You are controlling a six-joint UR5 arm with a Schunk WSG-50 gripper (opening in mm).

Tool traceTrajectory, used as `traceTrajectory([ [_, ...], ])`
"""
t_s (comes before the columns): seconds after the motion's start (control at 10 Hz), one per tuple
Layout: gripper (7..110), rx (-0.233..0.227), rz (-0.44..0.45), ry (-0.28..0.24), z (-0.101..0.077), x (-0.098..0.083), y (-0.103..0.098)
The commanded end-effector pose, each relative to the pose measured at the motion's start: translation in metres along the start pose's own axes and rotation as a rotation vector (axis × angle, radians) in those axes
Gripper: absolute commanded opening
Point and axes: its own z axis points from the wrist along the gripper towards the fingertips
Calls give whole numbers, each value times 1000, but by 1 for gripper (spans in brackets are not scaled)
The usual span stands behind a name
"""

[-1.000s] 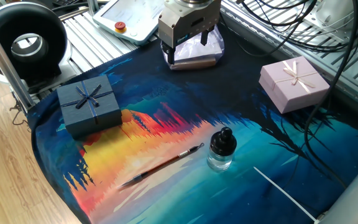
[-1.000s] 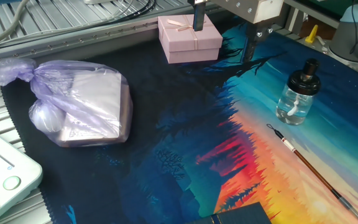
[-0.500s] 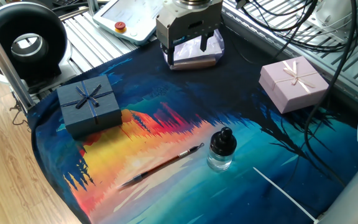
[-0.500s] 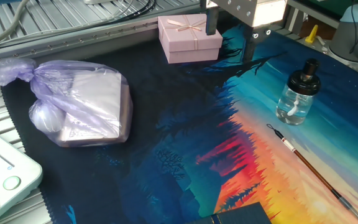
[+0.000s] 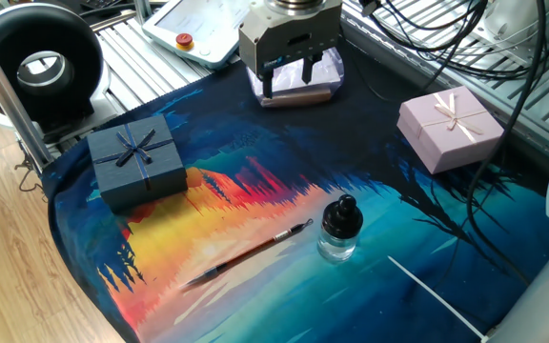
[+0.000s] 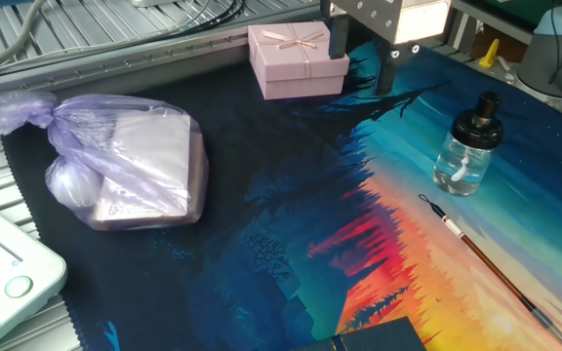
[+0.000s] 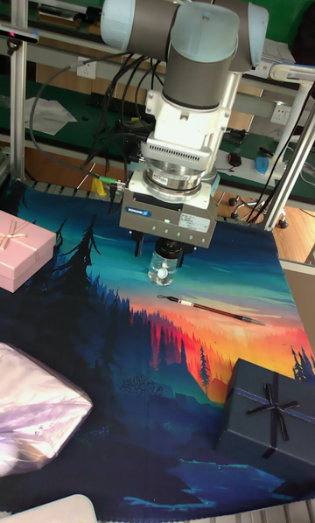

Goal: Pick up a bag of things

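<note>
Bag of things: handling notes before the pick

Item: bag of things (image 6: 130,161), translucent pale lilac plastic, crinkled, lying flat on the dark end of the painted cloth (image 6: 261,244), beside the white pendant (image 6: 8,278). Neck gathered into a knot (image 6: 22,109) that points off the cloth edge. Contents: flat pinkish-brown slab, filling most of the film.

Handling, as I judge it: light; film soft and slippery, likely to slide or stretch under my fingers; slab inside stiff enough to hold the shape. Best hold: the bunched neck next to the knot, where the plastic is thick. Second choice: across the slab's narrow edges, if my span allows.

My gripper (image 6: 362,66): fingers closing, nothing between them, hanging above the cloth well apart from the bag.

Other stock: dark blue gift box (image 5: 136,160), ink bottle (image 6: 466,148), brush (image 6: 491,268).
</note>
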Motion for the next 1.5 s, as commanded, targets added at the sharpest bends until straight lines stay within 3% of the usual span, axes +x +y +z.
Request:
traceTrajectory([
  [0.0,7,-10,7,2,-1,0,2],
  [1.4,7,-15,-12,0,2,0,-1],
])
